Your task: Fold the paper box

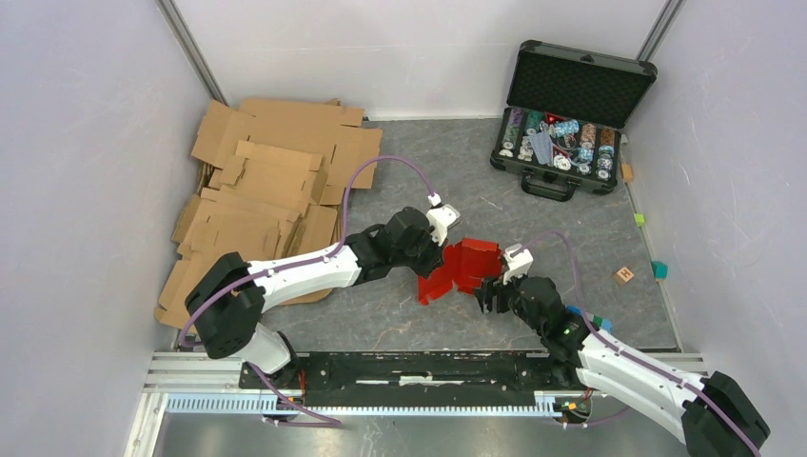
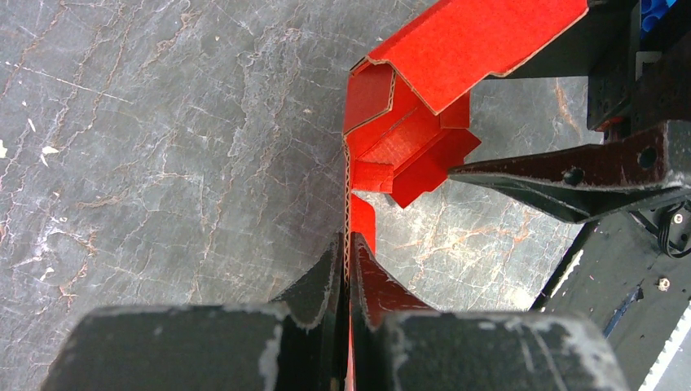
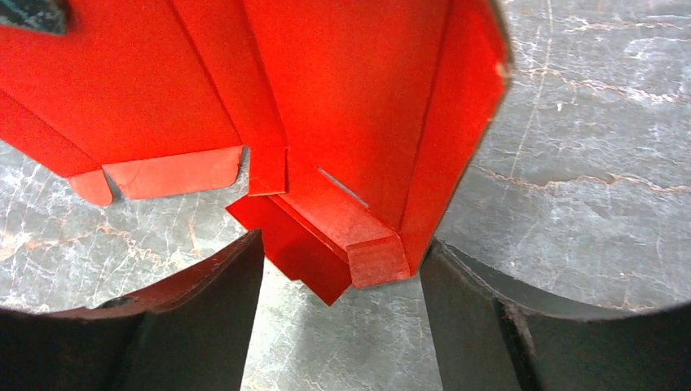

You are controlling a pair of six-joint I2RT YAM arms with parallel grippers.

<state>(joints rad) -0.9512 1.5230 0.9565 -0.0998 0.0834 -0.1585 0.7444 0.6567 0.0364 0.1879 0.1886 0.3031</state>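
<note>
Left claw (image 2: 349, 259) pinches my box (image 2: 473, 45) edge tight; my right claw (image 3: 344, 244) is open around its corner.

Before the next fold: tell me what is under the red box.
Only grey table shows beneath the box where its flaps lift. The patch under its middle is covered by the panels and cannot be checked.

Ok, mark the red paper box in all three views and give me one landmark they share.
Top external: the bright red creased paperboard box lies at the picture's centre.
Left wrist: upper centre-right, one edge pinched in the shut left tool.
Right wrist: fills the top, a folded corner dipping between the right tool's spread fingers.
Shared landmark: the grey marbled tabletop under it.
</note>
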